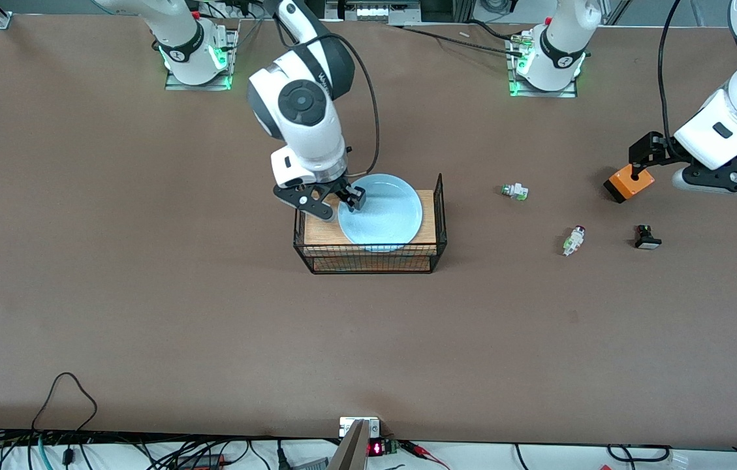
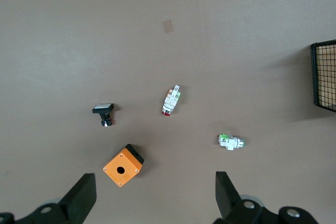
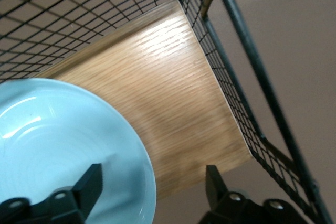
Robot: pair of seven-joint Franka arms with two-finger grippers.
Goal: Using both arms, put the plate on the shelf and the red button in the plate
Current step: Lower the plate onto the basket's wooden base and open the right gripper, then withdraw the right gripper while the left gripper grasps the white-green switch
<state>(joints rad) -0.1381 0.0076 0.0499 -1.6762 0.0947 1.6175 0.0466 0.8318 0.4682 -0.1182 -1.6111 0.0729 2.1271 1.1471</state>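
The light blue plate [image 1: 381,214] [image 3: 58,140] lies on a wooden board [image 1: 317,236] [image 3: 173,87] in a black wire basket [image 1: 440,215] [image 3: 247,72]. My right gripper [image 1: 337,202] [image 3: 153,177] hangs open over the plate's rim at the right arm's end, one finger above the plate and one outside it, neither touching. The red button [image 1: 574,239] [image 2: 170,100] lies on its side on the table toward the left arm's end. My left gripper [image 1: 643,160] [image 2: 155,182] is open and empty, up over an orange box [image 1: 629,183] [image 2: 122,164].
A whitish part with a green tip [image 1: 515,191] [image 2: 231,141] lies farther from the front camera than the red button. A black part with a white cap [image 1: 647,237] [image 2: 104,114] lies beside the red button, toward the left arm's end. Cables run along the table's near edge.
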